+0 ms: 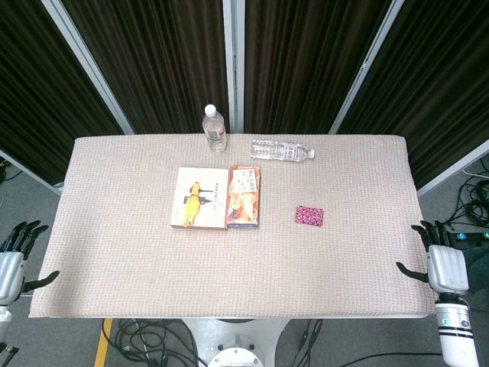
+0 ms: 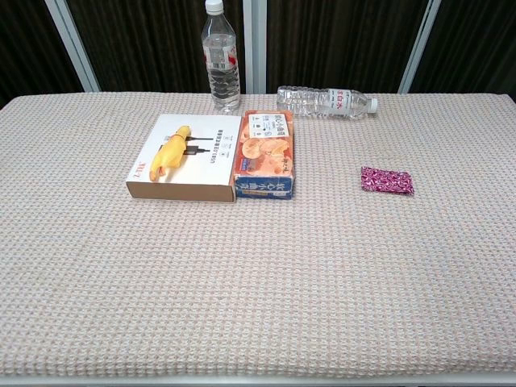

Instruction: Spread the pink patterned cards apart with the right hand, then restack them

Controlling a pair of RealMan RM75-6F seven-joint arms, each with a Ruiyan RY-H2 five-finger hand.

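Note:
The pink patterned cards (image 1: 309, 216) lie in one neat stack on the right half of the table, also seen in the chest view as the stack (image 2: 387, 181). My right hand (image 1: 441, 256) hangs off the table's right edge, fingers apart, holding nothing, well to the right of the cards. Off the left edge, my left hand (image 1: 15, 258) rests likewise with spread fingers and nothing in it. Neither hand shows in the chest view.
A white box with a yellow figure (image 1: 200, 198) and an orange box (image 1: 244, 197) lie side by side mid-table. An upright water bottle (image 1: 215, 128) and a lying bottle (image 1: 283, 150) sit at the back. A beige woven cloth (image 1: 153, 267) covers the table.

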